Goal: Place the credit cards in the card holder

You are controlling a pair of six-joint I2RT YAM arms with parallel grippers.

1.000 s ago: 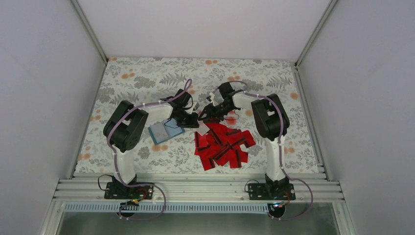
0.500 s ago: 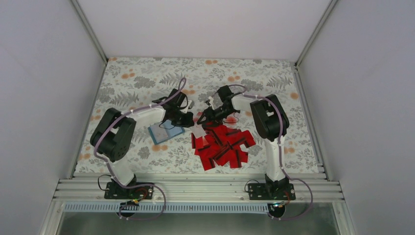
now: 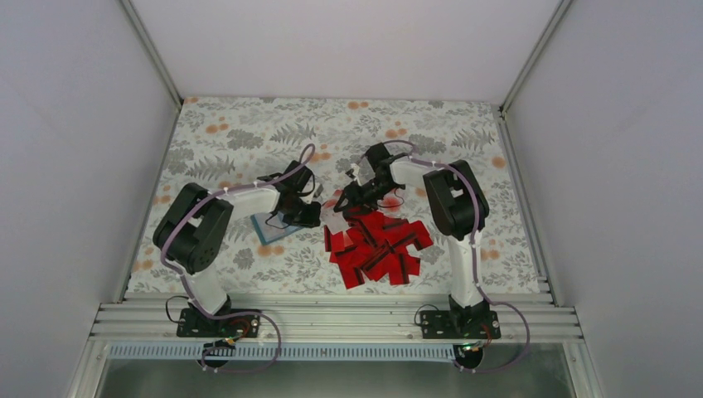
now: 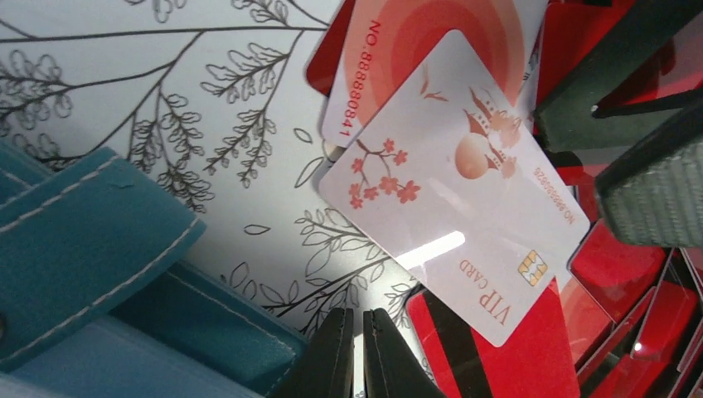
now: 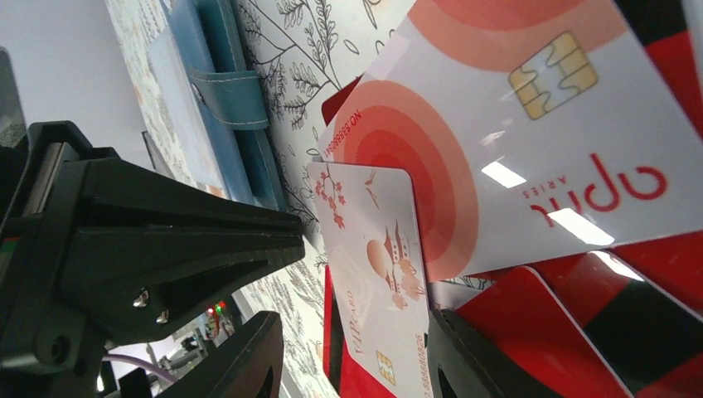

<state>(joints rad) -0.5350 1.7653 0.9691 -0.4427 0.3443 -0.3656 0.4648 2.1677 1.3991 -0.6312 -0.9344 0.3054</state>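
The teal card holder (image 3: 267, 229) lies on the floral cloth, partly under my left gripper (image 3: 313, 219). In the left wrist view the holder (image 4: 83, 249) is at the left, with its snap tab, and my left gripper (image 4: 358, 358) is shut and empty just off its right edge. A white VIP card (image 4: 456, 191) lies over a white card with red rings (image 4: 431, 50) at the edge of the red credit cards (image 3: 377, 245). My right gripper (image 3: 344, 203) is open, and the VIP card (image 5: 373, 257) lies between its fingers (image 5: 249, 356).
The red pile spreads to the right and near side of the grippers. The two grippers are close together; the left one's black body (image 5: 149, 240) fills the left of the right wrist view. Floral cloth (image 3: 249, 133) lies beyond.
My left arm has pulled back toward me and its gripper has moved down to the holder's right edge, covering more of it. My right gripper has hardly moved.
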